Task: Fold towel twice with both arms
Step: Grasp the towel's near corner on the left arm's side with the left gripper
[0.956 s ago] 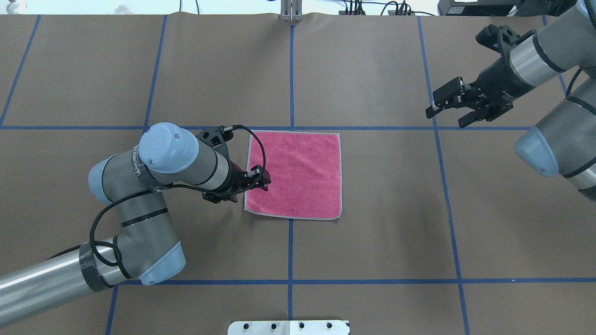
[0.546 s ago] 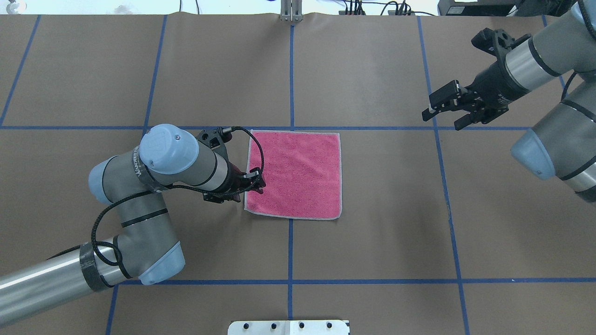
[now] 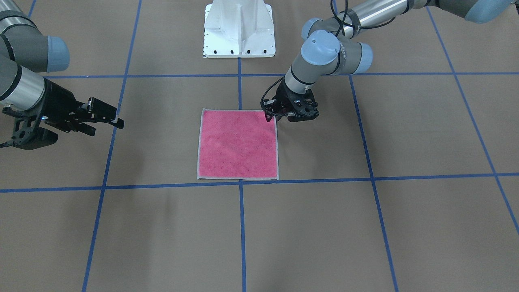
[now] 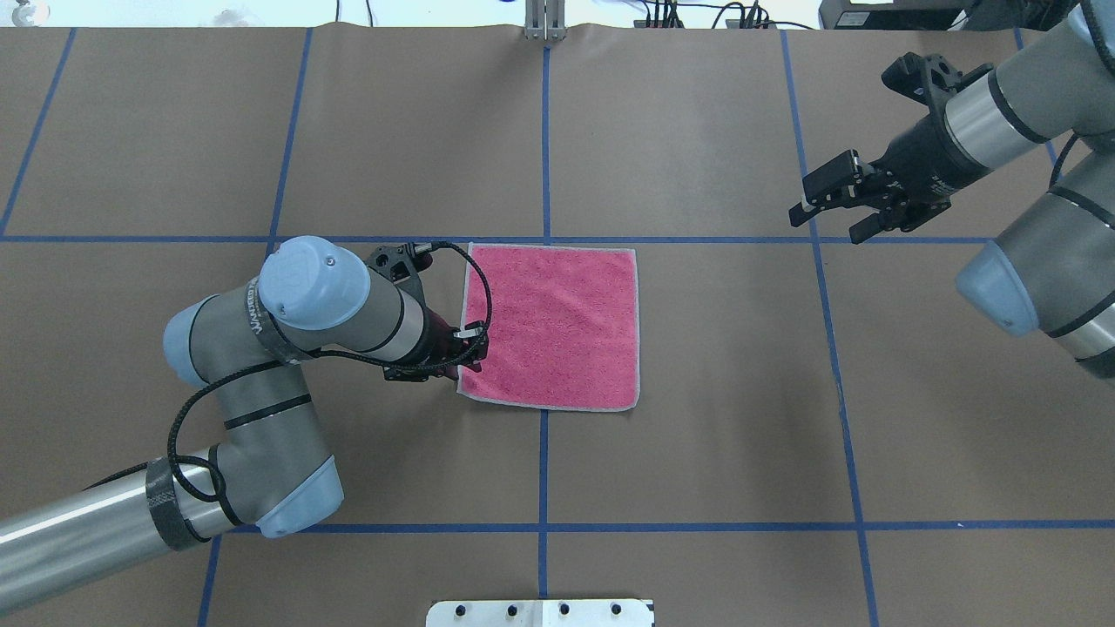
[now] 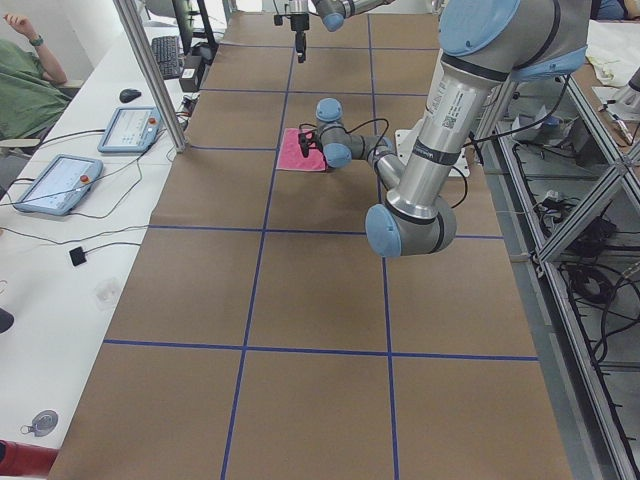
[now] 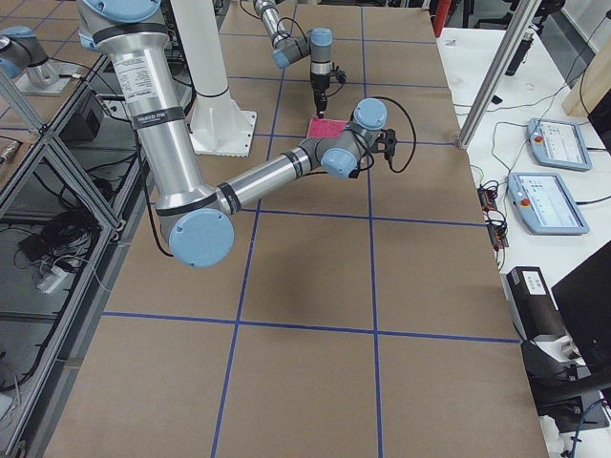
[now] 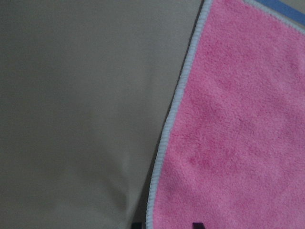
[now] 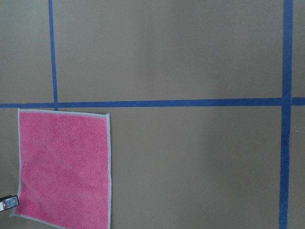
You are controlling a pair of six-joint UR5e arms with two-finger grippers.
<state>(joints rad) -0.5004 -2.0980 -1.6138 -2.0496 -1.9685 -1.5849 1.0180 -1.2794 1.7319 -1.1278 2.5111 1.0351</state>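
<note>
The pink towel (image 4: 557,326) lies flat and unfolded on the brown table, grey stitched edging all round; it also shows in the front view (image 3: 237,146). My left gripper (image 4: 470,347) is low at the towel's left edge, close to the corner nearest the robot base. In the left wrist view the two fingertips (image 7: 136,225) barely show, apart, with the towel's edging (image 7: 164,138) running between them, and the gripper is partly closed. My right gripper (image 4: 826,225) hangs open above bare table far to the towel's right, holding nothing. The right wrist view has the towel (image 8: 64,167) at lower left.
Blue tape lines (image 4: 544,131) divide the brown table cover into a grid. The white bolted pedestal base (image 3: 239,28) stands behind the towel. Tablets (image 5: 57,183) and cables lie on a side bench, where a person's arm shows.
My left gripper has lowered slightly and partly closed at the towel's left edge, near the corner. The right gripper has barely moved. The towel has not moved.
</note>
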